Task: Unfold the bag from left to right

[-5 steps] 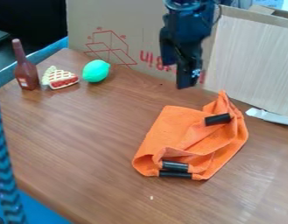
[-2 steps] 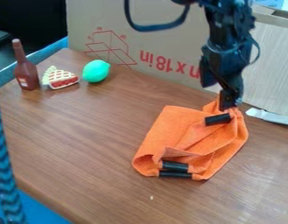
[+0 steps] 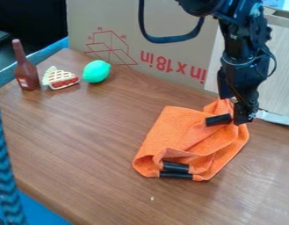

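Note:
The orange bag [image 3: 167, 132] lies folded and crumpled on the table, right of centre. One black piece [image 3: 218, 120] sits near its upper right corner, and two more black pieces [image 3: 175, 171] are at its lower edge. My gripper [image 3: 239, 115] hangs at the bag's upper right, right beside the upper black piece and in front of the raised orange corner. Part of that corner is hidden behind it. Whether it touches the cloth I cannot tell.
A brown bottle [image 3: 25, 68], a toy pie slice [image 3: 61, 79] and a green lemon-shaped toy [image 3: 96, 71] stand at the back left. Cardboard [image 3: 123, 26] walls off the back. A white object [image 3: 275, 117] lies at the right behind the bag.
From above the table behind the bag, my gripper has moved right and down to the bag's upper right corner. The bag looks unmoved.

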Motion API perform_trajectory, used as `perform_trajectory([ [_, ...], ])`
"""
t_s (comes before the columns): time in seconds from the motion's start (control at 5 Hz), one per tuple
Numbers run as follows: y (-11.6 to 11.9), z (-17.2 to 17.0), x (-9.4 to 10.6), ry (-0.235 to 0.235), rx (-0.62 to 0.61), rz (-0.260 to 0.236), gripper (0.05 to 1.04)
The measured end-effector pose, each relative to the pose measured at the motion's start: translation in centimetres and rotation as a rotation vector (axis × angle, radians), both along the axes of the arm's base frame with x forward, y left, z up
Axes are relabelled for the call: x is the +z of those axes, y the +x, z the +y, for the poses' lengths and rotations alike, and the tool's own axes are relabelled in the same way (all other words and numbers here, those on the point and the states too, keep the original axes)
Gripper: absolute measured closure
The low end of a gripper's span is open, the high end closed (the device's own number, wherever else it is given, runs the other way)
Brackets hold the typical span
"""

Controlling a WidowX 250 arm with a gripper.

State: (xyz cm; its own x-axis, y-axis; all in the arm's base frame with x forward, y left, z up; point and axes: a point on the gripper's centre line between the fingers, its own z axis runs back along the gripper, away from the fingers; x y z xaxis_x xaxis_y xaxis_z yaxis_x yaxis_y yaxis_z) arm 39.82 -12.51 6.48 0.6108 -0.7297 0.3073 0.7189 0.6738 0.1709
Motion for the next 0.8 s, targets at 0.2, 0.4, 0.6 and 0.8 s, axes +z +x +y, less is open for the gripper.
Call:
perform_trajectory([
  [0.2,-0.6,-0.5,-0.1,-0.016,-0.045,0.038,0.084],
  [0.4,-1.0,0.1,-0.3,-0.003,-0.061,0.066,0.083],
  [0.6,-1.0,0.8,-1.1,0.017,-0.057,0.095,0.084],
  [0.8,-0.7,1.3,-2.5,0.058,-0.041,0.118,0.084],
])
